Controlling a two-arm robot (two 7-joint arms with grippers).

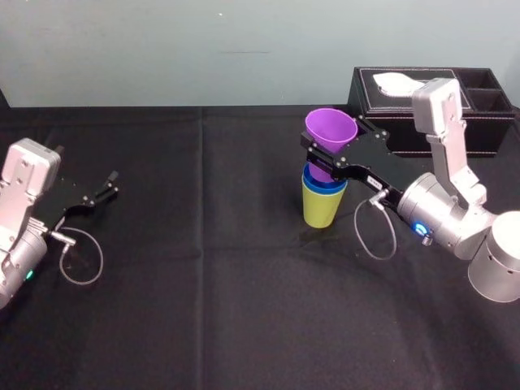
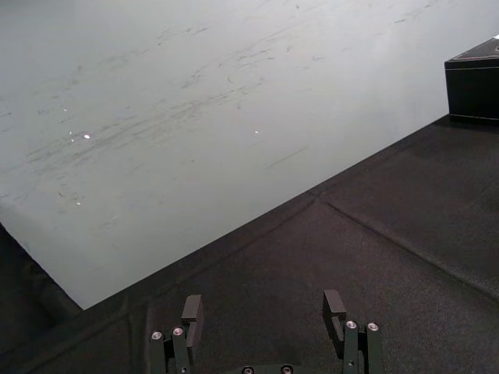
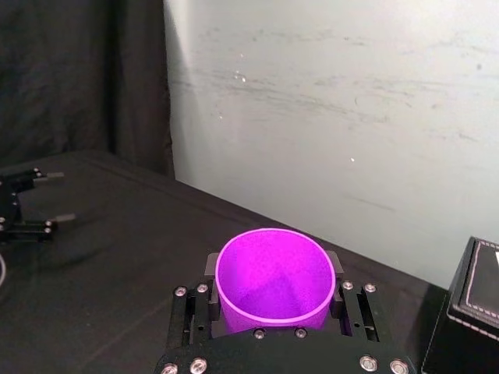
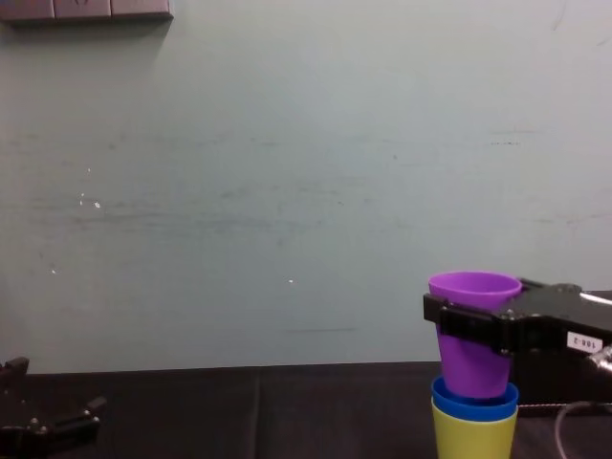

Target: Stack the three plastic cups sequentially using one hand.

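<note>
Three smooth, tapered plastic cups of like size are seen right of centre on a black tablecloth (image 1: 203, 268). The yellow-green cup (image 1: 322, 210) stands upright on the cloth. The bright blue cup (image 1: 325, 184) is nested inside it, so that just a blue band at the rim shows.

The purple cup (image 1: 331, 130) is held upright directly above them, wide mouth up. In the chest view its narrow base (image 4: 470, 387) is seen right at the blue cup's mouth; whether the two touch cannot be told.

The right gripper (image 1: 327, 159), black with a small white label (image 4: 579, 341), is closed on the purple cup, clamped on its sides below the rim. In the right wrist view the cup's round open mouth is framed by the black fingers (image 3: 210, 269).

A black tissue box (image 1: 479, 122) sits behind the cups, at the table's far right. The left gripper (image 1: 106, 185) is parked low at the far left, well apart from the cups, with its fingers (image 2: 335, 308) spread open.
</note>
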